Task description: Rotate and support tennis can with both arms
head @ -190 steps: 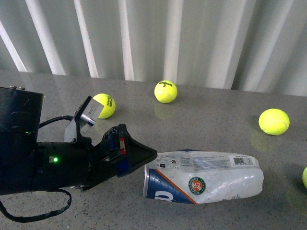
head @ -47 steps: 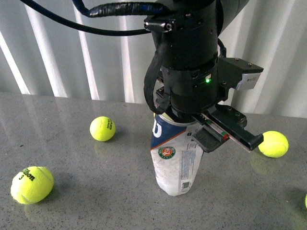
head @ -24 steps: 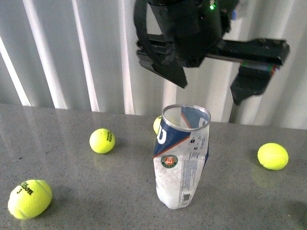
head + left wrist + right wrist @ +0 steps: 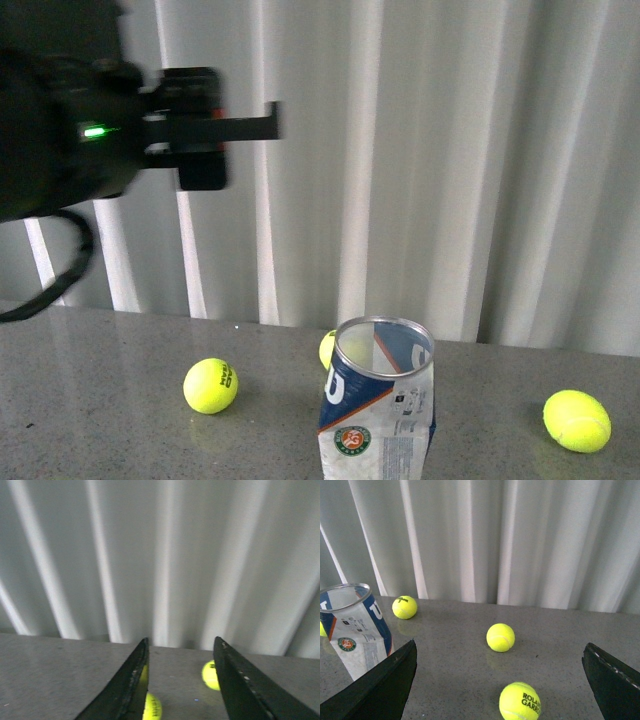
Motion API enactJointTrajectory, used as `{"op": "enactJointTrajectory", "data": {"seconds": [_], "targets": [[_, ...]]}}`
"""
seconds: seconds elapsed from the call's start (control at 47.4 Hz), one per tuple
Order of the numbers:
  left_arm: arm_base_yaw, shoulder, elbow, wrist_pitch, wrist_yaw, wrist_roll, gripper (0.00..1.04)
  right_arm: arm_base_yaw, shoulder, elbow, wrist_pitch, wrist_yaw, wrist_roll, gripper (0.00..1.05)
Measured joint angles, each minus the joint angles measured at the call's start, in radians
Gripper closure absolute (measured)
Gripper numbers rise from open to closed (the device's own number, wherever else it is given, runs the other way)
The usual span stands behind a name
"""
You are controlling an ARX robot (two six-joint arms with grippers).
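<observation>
My left arm (image 4: pixel 60 140) reads as a bulky black housing with rounded, cylindrical sides and one small green light glowing on it. A black cable loops down below the housing. The left gripper (image 4: pixel 215 125) is black too, boxy, with a thin flat bar and a hint of red at one edge. On the wrist cameras I see matte black tapered fingers (image 4: pixel 131 680), edges scuffed pale; the right gripper's fingers (image 4: pixel 382 687) look the same.

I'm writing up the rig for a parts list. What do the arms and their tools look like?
The left arm is bulky, black and rounded, with a small green light and a looping black cable. Both tools have flat, tapered black fingers.
</observation>
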Motion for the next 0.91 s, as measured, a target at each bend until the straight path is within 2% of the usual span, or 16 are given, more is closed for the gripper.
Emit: {"op": "enactJointTrajectory", "data": {"seconds": [0.232, 0.316, 0.569, 0.865, 0.907], "targets": [[0.11, -0.154, -0.297, 0.08, 0.104, 0.005, 1.01, 0.0, 0.0, 0.0, 0.0, -0.001, 0.0, 0.07], [0.147, -0.239, -0.393, 0.1, 0.158, 0.012, 1.01, 0.0, 0.0, 0.0, 0.0, -0.001, 0.0, 0.07], [0.247, -0.416, -0.563, 0.096, 0.241, 0.012, 1.01, 0.0, 0.0, 0.0, 0.0, -0.001, 0.0, 0.07], [0.323, -0.634, -0.684, -0.004, 0.314, 0.012, 1.01, 0.0, 0.0, 0.0, 0.0, -0.001, 0.0, 0.07], [0.367, -0.673, -0.697, -0.03, 0.381, 0.012, 1.01, 0.0, 0.0, 0.0, 0.0, -0.001, 0.0, 0.07]]}}
